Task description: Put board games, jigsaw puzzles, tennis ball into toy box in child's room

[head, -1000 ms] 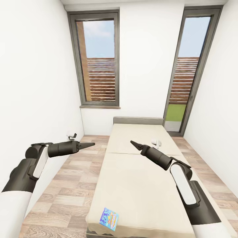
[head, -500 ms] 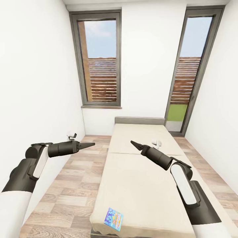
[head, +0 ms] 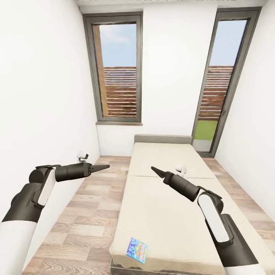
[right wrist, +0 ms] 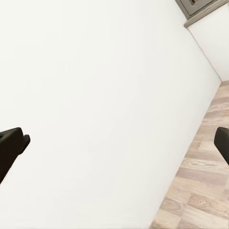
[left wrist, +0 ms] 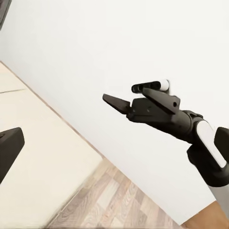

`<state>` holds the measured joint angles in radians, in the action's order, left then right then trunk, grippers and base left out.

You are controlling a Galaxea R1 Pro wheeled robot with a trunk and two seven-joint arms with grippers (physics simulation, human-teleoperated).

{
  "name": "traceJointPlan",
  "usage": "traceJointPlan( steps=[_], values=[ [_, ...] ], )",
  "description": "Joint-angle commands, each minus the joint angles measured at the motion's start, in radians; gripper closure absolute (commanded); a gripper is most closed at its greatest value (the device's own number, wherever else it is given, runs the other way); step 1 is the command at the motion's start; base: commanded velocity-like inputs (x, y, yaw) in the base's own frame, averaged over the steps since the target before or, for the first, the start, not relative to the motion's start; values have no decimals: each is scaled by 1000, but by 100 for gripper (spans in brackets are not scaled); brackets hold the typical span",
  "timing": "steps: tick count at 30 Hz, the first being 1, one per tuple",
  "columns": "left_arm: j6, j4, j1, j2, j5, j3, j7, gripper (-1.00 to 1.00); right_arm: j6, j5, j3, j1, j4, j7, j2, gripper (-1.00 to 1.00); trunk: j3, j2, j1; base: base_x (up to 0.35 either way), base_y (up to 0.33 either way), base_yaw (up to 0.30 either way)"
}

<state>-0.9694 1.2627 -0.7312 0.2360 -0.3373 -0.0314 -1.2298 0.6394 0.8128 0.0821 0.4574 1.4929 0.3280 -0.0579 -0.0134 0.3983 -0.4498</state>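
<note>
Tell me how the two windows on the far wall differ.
The left window stops at a sill well above the floor; the right window runs down nearly to the floor, like a door. The left one looks wider, the right one narrower and taller. Green ground shows through the right one alone. Both have dark grey frames and show slatted fencing.

No lettering, label, brand, number or sign can be read in any of the three views. The one printed surface is the lid of the small blue board game (head: 138,250) lying flat near the foot end of the bed (head: 164,198), seen from the head camera; its bright cover art is too small and blurred for any word to be made out.
</note>
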Motion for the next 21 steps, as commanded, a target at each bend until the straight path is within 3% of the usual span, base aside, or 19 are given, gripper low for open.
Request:
traceJointPlan(
  steps=[1, 21],
  values=[
    [-7, 0, -1, 1, -3, 0, -1, -100, 4, 6, 0, -4, 1, 0, 0, -100, -1, 2, 0, -181, 144, 0],
    [-6, 0, -1, 2, -2, -22, -1, -100, 3, 16, 1, -43, 5, 0, 1, -100, -1, 2, 0, -122, 91, 0]
  ],
)
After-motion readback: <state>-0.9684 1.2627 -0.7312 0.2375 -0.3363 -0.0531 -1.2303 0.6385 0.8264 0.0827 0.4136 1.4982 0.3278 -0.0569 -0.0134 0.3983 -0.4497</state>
